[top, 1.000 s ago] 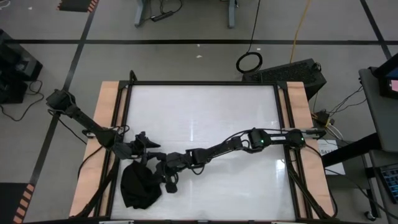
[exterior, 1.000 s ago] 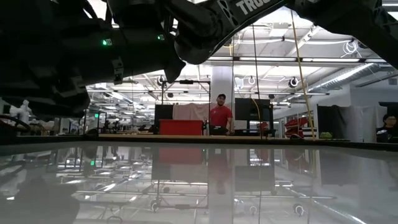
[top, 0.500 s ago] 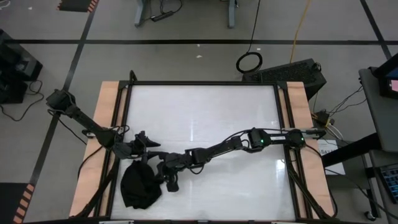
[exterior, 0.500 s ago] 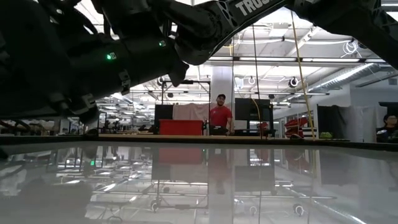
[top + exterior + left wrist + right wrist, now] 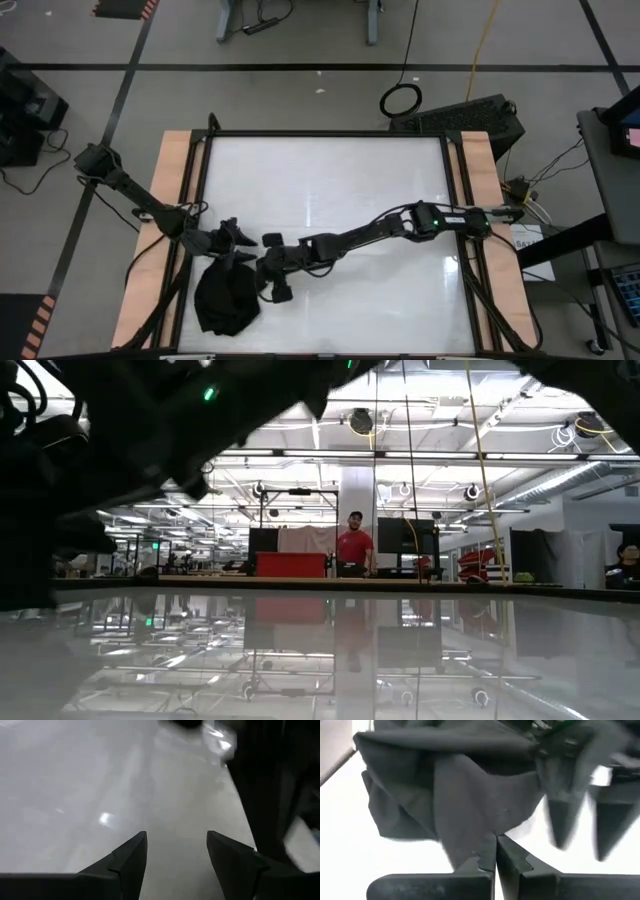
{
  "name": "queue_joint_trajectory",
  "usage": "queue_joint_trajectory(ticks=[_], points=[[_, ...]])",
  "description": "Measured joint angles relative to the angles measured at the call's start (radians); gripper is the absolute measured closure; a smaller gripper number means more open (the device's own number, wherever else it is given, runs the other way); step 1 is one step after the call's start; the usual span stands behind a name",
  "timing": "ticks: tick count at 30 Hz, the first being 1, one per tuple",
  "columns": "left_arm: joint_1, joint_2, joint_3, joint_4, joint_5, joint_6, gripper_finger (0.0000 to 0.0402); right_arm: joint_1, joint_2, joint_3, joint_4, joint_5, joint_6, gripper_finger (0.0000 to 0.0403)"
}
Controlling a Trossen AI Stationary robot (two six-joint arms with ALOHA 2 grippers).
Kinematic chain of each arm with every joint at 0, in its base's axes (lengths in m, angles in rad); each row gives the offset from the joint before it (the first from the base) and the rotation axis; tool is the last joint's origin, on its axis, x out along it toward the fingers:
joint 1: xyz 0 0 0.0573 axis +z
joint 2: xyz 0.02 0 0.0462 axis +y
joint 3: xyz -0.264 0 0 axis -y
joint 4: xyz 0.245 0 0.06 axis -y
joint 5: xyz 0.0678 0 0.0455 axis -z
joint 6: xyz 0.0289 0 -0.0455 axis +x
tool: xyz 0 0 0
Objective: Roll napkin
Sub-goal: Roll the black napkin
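The black napkin (image 5: 224,302) lies as a bunched heap on the white table (image 5: 330,180) near its front left corner. It also fills the upper left and middle of the right wrist view (image 5: 445,785). My right gripper (image 5: 255,272) reaches in from the table's right and is shut on the napkin (image 5: 495,851). My left gripper (image 5: 238,243) is open and empty just beyond the heap's far edge. Only bare table shows between its fingers (image 5: 176,850). Its fingers also show in the right wrist view (image 5: 565,815). My right gripper pinches a pulled-up fold of the napkin (image 5: 479,840) between its two shut fingers, at the heap's far right part. The fingers come slanting from the table's right. The cloth fans out from the pinch, and the rest of the heap lies on the table.
Wooden side boards (image 5: 170,200) and a black frame border the table. Bare table lies to the right of and beyond the arms. In the low view both arms are dark blurs at the upper left (image 5: 120,450). A person (image 5: 351,545) stands far off in the room.
In the low view my right gripper's fingers have moved toward the picture's right. My right arm's elbow has shifted a little toward the table's right edge. The napkin heap has stayed where it was.
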Motion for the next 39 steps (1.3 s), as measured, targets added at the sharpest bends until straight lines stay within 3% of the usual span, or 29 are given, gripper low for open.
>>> queue_joint_trajectory(ticks=[5,10,18,23,27,39], points=[[0.0,0.0,0.0,0.003,0.084,-0.048,0.0189,0.023,-0.099,0.0,-0.21,0.06,-0.031,0.0403],[0.0,0.0,0.001,0.005,0.075,-0.048,0.0189,0.047,-0.17,0.0,-0.447,0.147,-0.026,0.0403],[0.0,0.0,0.001,0.079,-0.067,-0.038,0.0189,0.093,-0.225,0.0,-0.796,0.272,0.069,0.0403],[0.012,0.0,0.001,0.197,-0.143,0.126,0.0189,0.102,-0.229,0.0,-0.968,0.318,0.161,0.0403],[0.034,0.0,0.003,0.283,-0.111,0.202,0.0189,0.103,-0.229,0.0,-1.048,0.321,0.226,0.0402],[0.088,0.077,0.008,0.287,0.028,0.233,0.0189,0.11,-0.229,0.0,-1.202,0.337,0.35,0.0402]])
